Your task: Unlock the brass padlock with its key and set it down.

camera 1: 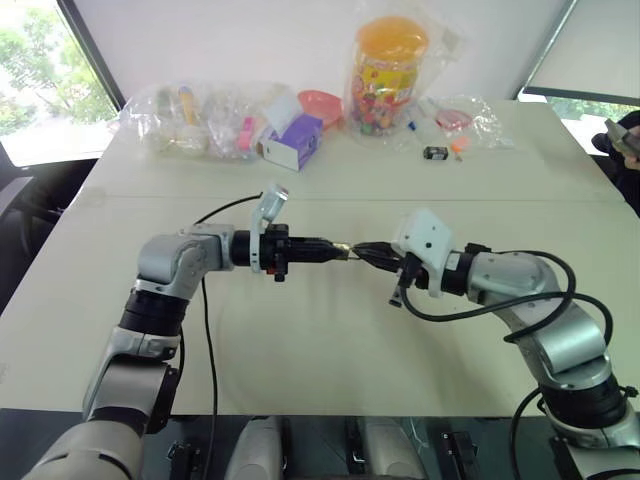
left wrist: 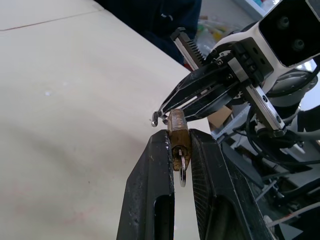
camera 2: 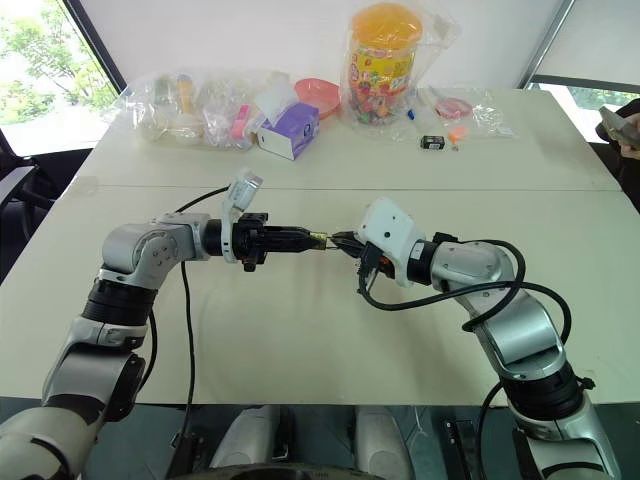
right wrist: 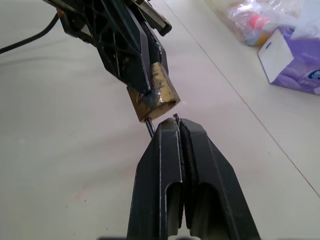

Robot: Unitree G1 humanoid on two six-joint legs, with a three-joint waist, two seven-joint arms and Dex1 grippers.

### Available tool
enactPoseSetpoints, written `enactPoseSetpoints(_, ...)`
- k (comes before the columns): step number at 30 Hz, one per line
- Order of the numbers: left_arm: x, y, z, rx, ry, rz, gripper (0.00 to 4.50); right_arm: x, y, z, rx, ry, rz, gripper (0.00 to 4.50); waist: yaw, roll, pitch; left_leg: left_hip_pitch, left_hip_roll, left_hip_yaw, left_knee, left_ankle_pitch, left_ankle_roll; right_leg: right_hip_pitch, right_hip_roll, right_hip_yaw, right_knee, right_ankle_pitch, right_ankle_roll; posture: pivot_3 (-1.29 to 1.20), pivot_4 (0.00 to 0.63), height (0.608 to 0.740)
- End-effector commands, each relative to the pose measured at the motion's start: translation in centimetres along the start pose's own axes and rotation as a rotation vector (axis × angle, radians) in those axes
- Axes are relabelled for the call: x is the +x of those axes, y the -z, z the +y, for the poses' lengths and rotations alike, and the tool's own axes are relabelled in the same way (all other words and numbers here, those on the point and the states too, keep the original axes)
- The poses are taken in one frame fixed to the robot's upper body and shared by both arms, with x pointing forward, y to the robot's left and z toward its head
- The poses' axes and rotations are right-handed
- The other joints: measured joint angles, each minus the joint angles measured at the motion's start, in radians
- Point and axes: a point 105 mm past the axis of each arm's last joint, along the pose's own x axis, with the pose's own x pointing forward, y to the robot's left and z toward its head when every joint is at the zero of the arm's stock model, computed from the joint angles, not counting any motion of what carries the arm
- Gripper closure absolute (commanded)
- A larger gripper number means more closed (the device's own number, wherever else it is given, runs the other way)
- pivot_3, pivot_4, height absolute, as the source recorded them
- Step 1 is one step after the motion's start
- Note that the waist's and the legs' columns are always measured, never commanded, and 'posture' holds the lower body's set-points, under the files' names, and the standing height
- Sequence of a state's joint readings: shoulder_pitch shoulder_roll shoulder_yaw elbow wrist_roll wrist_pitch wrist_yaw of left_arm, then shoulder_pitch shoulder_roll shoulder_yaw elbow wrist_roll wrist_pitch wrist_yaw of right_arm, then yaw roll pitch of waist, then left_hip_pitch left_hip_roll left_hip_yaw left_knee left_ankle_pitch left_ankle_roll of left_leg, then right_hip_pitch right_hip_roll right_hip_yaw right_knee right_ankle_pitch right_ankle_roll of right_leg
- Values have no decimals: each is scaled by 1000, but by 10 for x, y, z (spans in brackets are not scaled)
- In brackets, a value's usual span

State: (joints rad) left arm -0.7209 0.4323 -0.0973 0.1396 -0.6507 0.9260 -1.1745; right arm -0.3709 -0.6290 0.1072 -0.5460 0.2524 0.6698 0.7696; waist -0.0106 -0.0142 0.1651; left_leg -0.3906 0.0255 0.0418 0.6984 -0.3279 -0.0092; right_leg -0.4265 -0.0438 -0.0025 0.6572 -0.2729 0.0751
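My left gripper (camera 1: 335,250) is shut on the small brass padlock (left wrist: 177,131), which it holds level above the middle of the table. The key (left wrist: 181,156) sticks out of the padlock's near end between the left fingers (left wrist: 150,190), and its small ring hangs from it. From the right, my right gripper (camera 1: 358,250) meets the padlock's other end. It is shut (right wrist: 179,122) on the thin silver shackle (left wrist: 156,119), whose hooked tip pokes out beside its fingertips. The padlock (right wrist: 156,97) sits just past those tips.
Along the back of the table (camera 1: 300,340) lie clear plastic bags (camera 1: 200,120), a purple and white box (camera 1: 292,142), a red bowl (camera 1: 320,105), a bagged jar of sweets (camera 1: 388,70) and a small black object (camera 1: 435,153). A person's hand (camera 1: 625,140) is at the right edge.
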Motion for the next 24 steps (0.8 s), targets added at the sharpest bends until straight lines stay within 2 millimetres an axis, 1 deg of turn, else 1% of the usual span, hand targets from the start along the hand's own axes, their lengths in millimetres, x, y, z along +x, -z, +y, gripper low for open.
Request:
enactPoseSetpoints(1,0,-13,-12,53,46,-20,4500,-1,5,-2,-20,9,8,4425,0,0,0,0,0,0,0,0,0,0,0,0,0,0,0,0,150,740)
enactPoseSetpoints(5,0,-13,-14,53,55,-20,4500,0,12,-2,-17,0,21,4425,0,0,0,0,0,0,0,0,0,0,0,0,0,0,0,0,150,740)
enactPoseSetpoints(10,0,-12,-11,54,37,-22,4500,0,13,1,-18,-9,22,4425,0,0,0,0,0,0,0,0,0,0,0,0,0,0,0,0,150,740)
enactPoseSetpoints(16,3,-5,0,60,-11,-14,4500,-9,11,3,-13,12,18,4425,2,0,0,0,0,0,0,0,0,0,0,0,0,0,0,0,150,740)
enactPoseSetpoints(20,6,-2,2,56,-8,-10,4500,-13,8,4,-7,30,13,4425,1,0,0,0,0,0,0,0,0,0,0,0,0,0,0,0,150,740)
enactPoseSetpoints(24,11,1,6,53,-9,0,4500,-23,17,5,-28,67,75,4425,4,0,0,0,0,0,0,0,0,0,0,0,0,0,0,0,150,740)
